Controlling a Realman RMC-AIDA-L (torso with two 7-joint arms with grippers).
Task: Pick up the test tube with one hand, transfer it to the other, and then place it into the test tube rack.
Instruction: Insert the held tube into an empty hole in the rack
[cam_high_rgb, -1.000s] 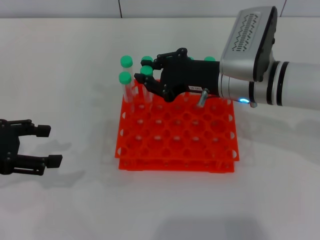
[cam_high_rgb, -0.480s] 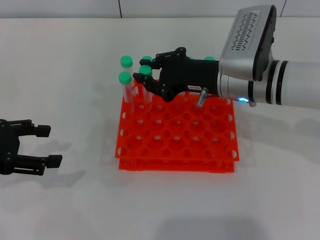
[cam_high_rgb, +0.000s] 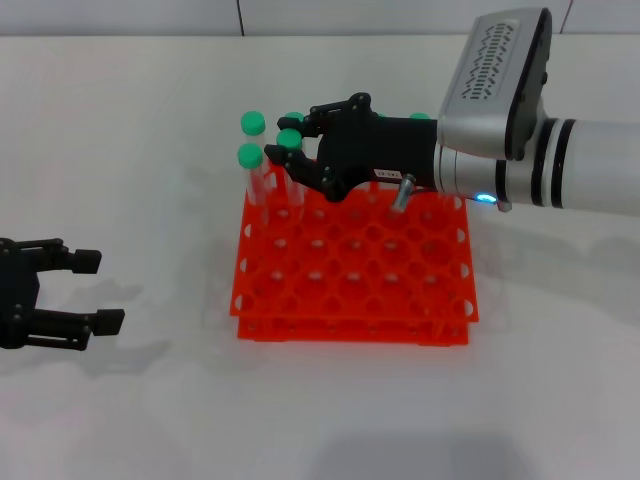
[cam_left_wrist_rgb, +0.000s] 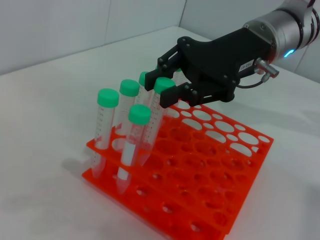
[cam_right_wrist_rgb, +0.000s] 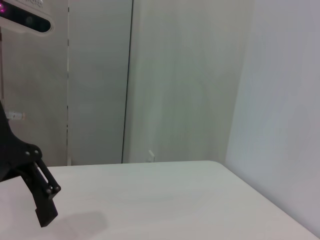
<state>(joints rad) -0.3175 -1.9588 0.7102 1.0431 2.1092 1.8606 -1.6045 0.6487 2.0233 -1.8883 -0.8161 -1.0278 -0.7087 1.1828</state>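
Late stage — right gripper (cam_high_rgb: 292, 158) clenched on test tube (cam_left_wrist_rgb: 159, 107) in test tube rack (cam_high_rgb: 352, 300); release pending. Left gripper (cam_high_rgb: 88, 290) parked aside, released — handover seemingly done.

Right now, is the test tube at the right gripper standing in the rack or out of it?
In: the test tube passes through the rack, leaning, with the right gripper around its green cap.
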